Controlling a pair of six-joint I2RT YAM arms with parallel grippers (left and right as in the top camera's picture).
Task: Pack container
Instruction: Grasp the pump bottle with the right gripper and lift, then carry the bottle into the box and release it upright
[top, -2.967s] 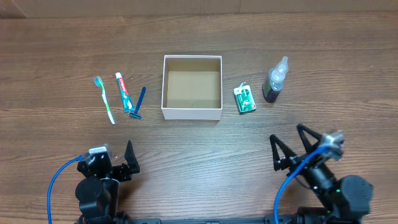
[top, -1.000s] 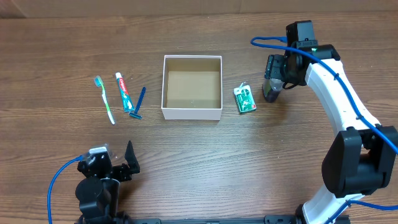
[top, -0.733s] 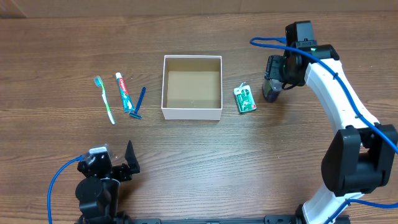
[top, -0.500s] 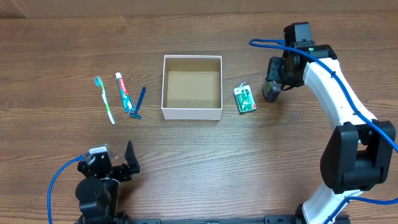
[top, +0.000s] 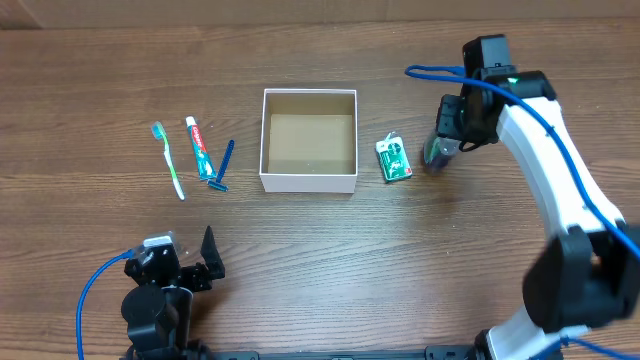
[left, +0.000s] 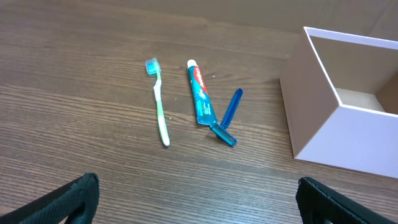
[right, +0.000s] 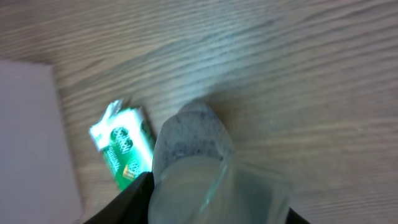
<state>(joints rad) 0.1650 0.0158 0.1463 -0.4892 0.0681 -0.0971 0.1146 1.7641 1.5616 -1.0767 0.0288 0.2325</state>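
Right gripper (top: 441, 138) has closed on the bottle (top: 434, 155) and tipped it off upright, so the first item looks secured; the box (top: 309, 181) lies empty to its left, past the green packet (top: 394, 160); left gripper (top: 178, 258) idles, jaws apart.

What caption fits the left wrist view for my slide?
Toothbrush, toothpaste and razor lie side by side on the table, beside the open box.

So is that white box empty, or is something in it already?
Empty: overhead, only bare brown floor shows inside the container. The toothbrush, toothpaste, razor and green packet lie outside it; the right gripper holds the bottle.
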